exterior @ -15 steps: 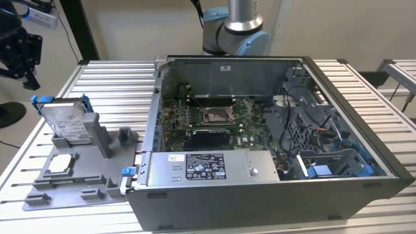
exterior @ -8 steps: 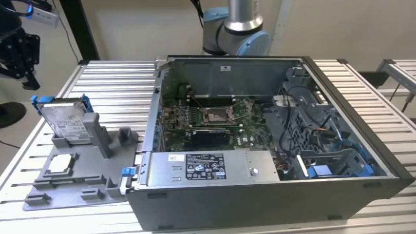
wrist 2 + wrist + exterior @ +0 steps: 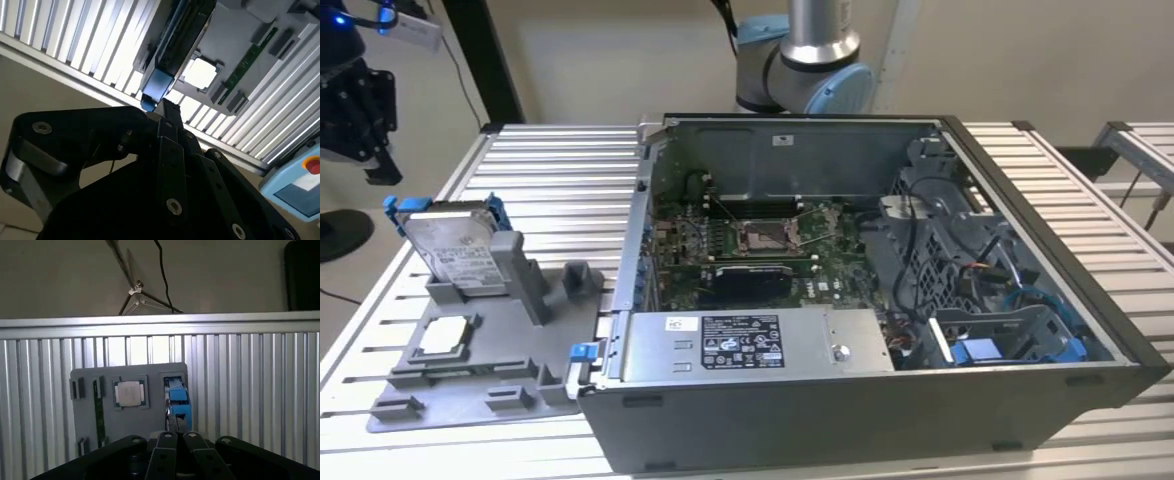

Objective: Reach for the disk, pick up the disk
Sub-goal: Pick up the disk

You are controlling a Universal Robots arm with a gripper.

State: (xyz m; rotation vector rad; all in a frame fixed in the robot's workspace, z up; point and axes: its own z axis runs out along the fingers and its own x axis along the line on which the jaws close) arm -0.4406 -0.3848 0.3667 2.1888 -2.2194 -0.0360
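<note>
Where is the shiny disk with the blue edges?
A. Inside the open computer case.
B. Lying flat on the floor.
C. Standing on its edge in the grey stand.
C: in the exterior view the disk stands on its edge in the grey stand, to the exterior view's left of the open computer case.

The exterior view is looking down at an angle across the counter. It is taking in the open computer case and, at the exterior view's left, the grey stand. Both wrist views are facing that stand: the first wrist view squarely from farther back, the second wrist view closer, obliquely along the edge of the disk.
</note>
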